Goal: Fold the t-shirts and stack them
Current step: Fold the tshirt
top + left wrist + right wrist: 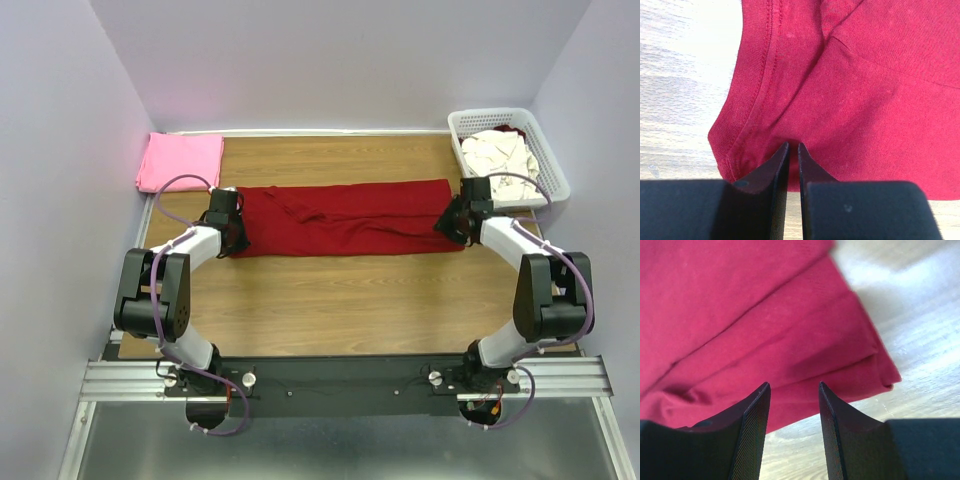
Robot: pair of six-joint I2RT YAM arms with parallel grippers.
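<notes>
Just left of the white plastic lattice basket (pixel 497 114), on its near side, a dark red soft cotton t-shirt (pixel 345 218) lies on the wooden bench (pixel 350 290), folded into a long narrow band that runs away from the basket. Cream-white shirts (pixel 500 155) are heaped inside the basket. A bright pink folded shirt (pixel 180 162) lies flat well apart from it, at the opposite far corner.

The right end effector (pixel 794 385) sits at the band's end nearest the basket. Its jaws stand apart with only bare wood and the shirt's edge showing between them, so it grips nothing. The folded corner lies just beyond its tips. The left end effector (pixel 793 145) is at the end farthest from the basket, its jaws drawn to a thin slit over the stitched hem edge. The cloth looks pinched there.

The shirt should handle as light, limp cloth with no stiffness. It will sag between two holds, and its stacked layers are likely to slide apart if only the top one is taken. The best hold is probably at the end corners, catching every layer at once. The double-stitched hem gives a thicker, firmer bite than the plain body cloth. Lifting both ends evenly should keep the fold from opening.
</notes>
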